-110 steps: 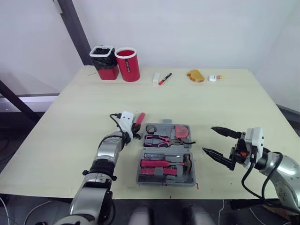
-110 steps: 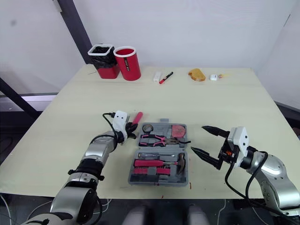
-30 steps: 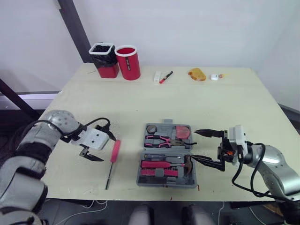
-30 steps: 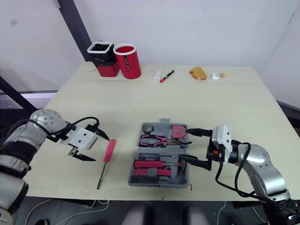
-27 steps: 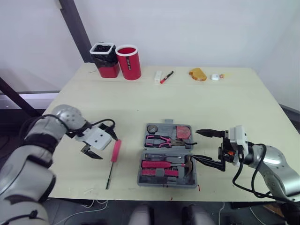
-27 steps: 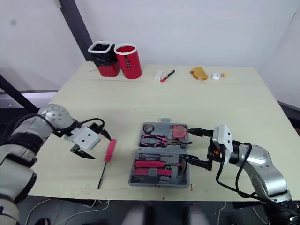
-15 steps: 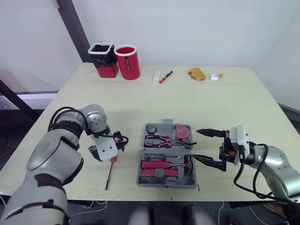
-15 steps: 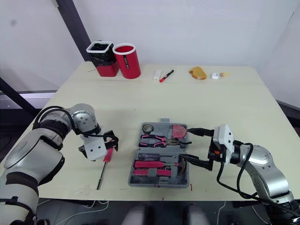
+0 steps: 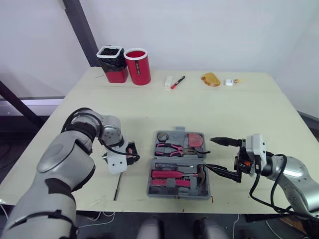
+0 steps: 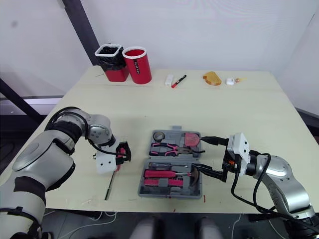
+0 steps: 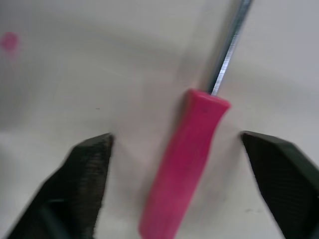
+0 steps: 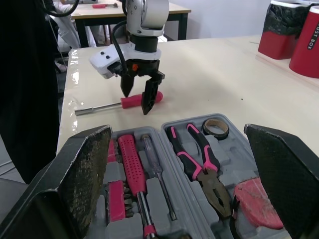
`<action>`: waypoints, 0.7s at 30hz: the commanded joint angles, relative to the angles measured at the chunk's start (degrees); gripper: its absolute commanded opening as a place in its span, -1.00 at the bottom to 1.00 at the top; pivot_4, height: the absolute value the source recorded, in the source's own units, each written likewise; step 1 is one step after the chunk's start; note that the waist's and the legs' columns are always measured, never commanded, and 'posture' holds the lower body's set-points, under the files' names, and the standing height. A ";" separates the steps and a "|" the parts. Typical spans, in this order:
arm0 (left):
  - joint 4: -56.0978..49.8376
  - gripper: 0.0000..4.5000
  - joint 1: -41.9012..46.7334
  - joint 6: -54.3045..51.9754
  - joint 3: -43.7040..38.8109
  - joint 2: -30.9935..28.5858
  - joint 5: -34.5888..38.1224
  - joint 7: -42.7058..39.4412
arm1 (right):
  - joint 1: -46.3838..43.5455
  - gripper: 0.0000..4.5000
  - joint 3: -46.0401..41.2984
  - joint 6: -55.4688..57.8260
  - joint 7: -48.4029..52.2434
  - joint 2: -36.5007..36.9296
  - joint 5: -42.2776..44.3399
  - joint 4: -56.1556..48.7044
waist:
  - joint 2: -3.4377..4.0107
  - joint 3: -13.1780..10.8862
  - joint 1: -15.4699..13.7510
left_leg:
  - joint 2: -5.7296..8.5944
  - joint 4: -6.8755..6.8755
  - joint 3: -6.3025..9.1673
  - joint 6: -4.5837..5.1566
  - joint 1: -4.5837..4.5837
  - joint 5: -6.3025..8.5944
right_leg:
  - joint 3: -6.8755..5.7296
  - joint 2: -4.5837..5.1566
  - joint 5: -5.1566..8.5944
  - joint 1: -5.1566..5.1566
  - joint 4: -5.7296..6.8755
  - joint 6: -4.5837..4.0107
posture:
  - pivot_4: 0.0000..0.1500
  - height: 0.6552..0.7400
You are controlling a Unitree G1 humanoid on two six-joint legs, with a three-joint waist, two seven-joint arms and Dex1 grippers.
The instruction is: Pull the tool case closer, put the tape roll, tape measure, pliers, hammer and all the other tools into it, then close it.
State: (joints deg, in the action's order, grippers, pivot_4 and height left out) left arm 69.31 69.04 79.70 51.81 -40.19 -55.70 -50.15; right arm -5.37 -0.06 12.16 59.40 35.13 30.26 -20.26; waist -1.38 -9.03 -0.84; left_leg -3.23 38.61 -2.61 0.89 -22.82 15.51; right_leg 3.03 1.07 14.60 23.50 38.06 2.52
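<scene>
The left gripper (image 12: 136, 100) is straddling the screwdriver (image 11: 187, 164) at its pink handle with fingers open and should close squarely mid-handle; the right gripper (image 9: 208, 153) is hovering open.

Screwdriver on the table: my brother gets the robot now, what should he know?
Left gripper open, straddling the pink screwdriver handle on the table, left of the tool case.
Right gripper open, hovering at the case's right edge.
Done: case near and open, holding tape roll, pliers, tape measure, hammer.
Left: grasp screwdriver, put it in, close the case.
</scene>
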 commanded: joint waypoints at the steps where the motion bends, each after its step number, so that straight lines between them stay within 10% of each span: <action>1: 0.45 0.15 -2.15 2.17 2.29 1.20 -2.03 3.22 | -0.39 1.00 -1.53 -1.07 -0.17 0.24 0.43 -1.30 | 0.12 0.07 0.03 | 0.01 0.00 -0.03 0.00 0.02 0.00 | 0.03 0.00 -0.01 -0.01 0.00 0.02 | 1.00 1.00; 6: 1.15 -0.76 -2.80 4.28 2.80 1.20 -2.94 4.31 | -0.33 1.00 -1.49 -1.35 -0.09 0.18 0.25 -1.04 | 0.37 0.23 0.05 | 0.01 0.01 -0.09 0.00 0.09 0.00 | 0.09 0.00 -0.03 -0.01 0.05 0.03 | 1.00 1.00; 21: 9.28 -0.76 1.27 9.92 -1.87 -6.72 4.91 -4.52 | -1.25 1.00 -0.81 -1.41 -0.10 -0.45 -0.15 -0.36 | 0.12 0.11 1.53 | 0.00 0.01 -0.08 0.00 0.04 0.00 | 0.13 -0.05 -0.03 0.03 0.04 0.03 | 1.00 1.00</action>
State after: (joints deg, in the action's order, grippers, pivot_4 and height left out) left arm 77.66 68.40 89.33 51.60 -45.42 -53.08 -53.15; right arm -5.69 -0.12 11.67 59.44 34.84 29.64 -19.69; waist -1.26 -8.92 0.68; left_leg -3.23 38.62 -2.69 0.90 -22.80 15.51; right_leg 3.14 1.03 14.58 23.54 38.09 2.55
